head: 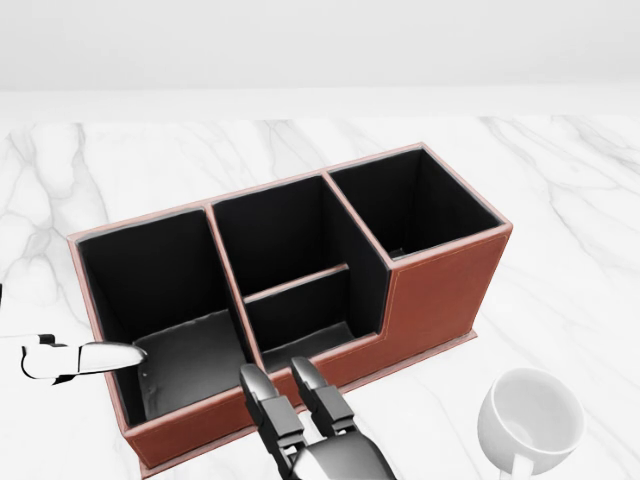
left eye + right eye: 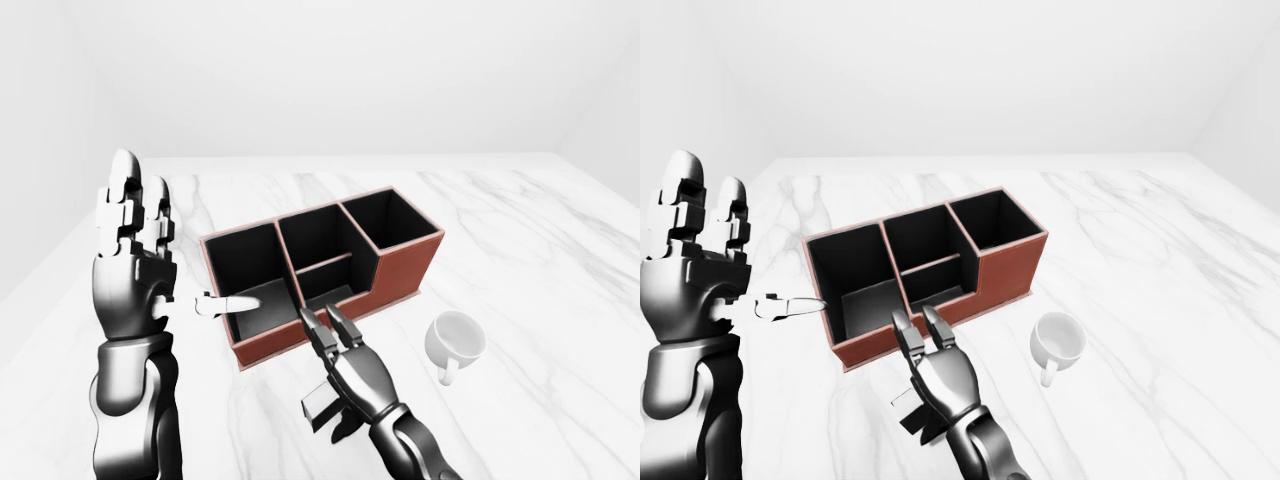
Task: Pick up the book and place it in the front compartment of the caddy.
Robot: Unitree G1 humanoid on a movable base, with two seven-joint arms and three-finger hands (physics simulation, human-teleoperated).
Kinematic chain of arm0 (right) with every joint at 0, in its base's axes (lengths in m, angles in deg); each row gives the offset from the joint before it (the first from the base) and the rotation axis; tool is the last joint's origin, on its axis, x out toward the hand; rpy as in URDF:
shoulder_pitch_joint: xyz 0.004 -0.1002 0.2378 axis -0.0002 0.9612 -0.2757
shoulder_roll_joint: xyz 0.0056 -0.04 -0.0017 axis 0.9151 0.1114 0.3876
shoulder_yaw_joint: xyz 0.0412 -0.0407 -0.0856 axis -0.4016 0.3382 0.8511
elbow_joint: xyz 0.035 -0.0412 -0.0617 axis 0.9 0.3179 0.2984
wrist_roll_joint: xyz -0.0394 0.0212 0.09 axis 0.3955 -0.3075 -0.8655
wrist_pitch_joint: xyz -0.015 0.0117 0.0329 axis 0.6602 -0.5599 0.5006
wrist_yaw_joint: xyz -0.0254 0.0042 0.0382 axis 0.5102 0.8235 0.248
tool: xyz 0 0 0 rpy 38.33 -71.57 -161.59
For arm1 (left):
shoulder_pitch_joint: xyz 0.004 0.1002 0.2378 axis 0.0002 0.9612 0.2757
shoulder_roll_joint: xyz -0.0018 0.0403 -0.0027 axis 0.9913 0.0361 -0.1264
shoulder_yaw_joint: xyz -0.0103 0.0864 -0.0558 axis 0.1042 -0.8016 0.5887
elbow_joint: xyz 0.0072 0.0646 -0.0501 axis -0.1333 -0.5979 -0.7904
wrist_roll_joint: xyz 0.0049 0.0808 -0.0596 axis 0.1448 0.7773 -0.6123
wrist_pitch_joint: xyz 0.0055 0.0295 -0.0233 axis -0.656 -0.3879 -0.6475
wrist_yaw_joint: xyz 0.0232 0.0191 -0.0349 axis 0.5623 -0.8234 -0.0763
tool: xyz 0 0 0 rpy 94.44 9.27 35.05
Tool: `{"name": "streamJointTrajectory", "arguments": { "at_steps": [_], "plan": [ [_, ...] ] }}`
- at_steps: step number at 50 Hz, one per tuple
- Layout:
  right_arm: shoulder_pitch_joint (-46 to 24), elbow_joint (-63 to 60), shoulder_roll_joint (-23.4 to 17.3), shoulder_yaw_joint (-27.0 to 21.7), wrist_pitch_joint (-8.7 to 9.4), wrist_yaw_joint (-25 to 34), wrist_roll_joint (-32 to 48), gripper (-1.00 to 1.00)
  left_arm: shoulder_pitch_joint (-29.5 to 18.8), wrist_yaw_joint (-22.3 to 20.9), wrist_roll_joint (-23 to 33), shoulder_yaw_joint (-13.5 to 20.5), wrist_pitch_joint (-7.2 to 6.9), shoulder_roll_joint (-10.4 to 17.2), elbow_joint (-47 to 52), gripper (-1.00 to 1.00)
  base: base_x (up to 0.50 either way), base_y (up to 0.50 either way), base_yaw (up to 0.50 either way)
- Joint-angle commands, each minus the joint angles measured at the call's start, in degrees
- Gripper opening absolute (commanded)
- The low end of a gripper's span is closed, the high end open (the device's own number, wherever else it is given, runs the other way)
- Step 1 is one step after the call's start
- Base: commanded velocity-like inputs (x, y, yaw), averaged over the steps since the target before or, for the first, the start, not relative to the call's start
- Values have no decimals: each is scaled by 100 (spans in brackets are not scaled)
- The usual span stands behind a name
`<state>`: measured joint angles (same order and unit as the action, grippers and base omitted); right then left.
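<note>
- Book: you'll find it as a small, flat block under the right hand, in front of the caddy. A pale, flat thing (image 1: 75, 358) pokes over the caddy's left wall near the worktop's left edge; it is the left robot hand's thumb, not the book.
- Caddy (image 1: 440, 290): red-brown, black-lined, standing mid-worktop, with three tall bays plus a low front compartment (image 1: 305, 335) on its near side, which looks empty.
- Right robot hand (image 2: 345, 350): fingers spread apart, holding nothing, hovering just short of the caddy's near wall, pointed at the low compartment.
- Left robot hand (image 2: 130, 250): raised upright, fingers straight and apart, clamped on nothing, near the worktop's left edge beside the caddy.
- White mug (image 2: 1058, 342): on the worktop right of the caddy, apart from it.
- Handling, as a judgement: expect a book to be stiff, light and smooth-covered, prone to sliding. Pinch it across the spine or a long edge, and lower it edge-first into the narrow slot.
</note>
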<state>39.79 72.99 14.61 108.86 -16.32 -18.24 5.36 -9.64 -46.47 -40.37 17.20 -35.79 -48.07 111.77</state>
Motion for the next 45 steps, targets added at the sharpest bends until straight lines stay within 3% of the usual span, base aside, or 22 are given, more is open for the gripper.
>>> {"name": "streamJointTrajectory", "arguments": {
  "at_steps": [1, 45],
  "plan": [
    [-5, 201, 3, -53, -80, -82, 15, 100, -10, 4, 6, -7, 0, 0, 6, 100, 0, 0, 0],
    [-352, 790, 252, -474, -338, -46, 69, 100, 7, -7, 26, -34, 0, -15, 27, 100, 0, 0, 0]
  ]
}}
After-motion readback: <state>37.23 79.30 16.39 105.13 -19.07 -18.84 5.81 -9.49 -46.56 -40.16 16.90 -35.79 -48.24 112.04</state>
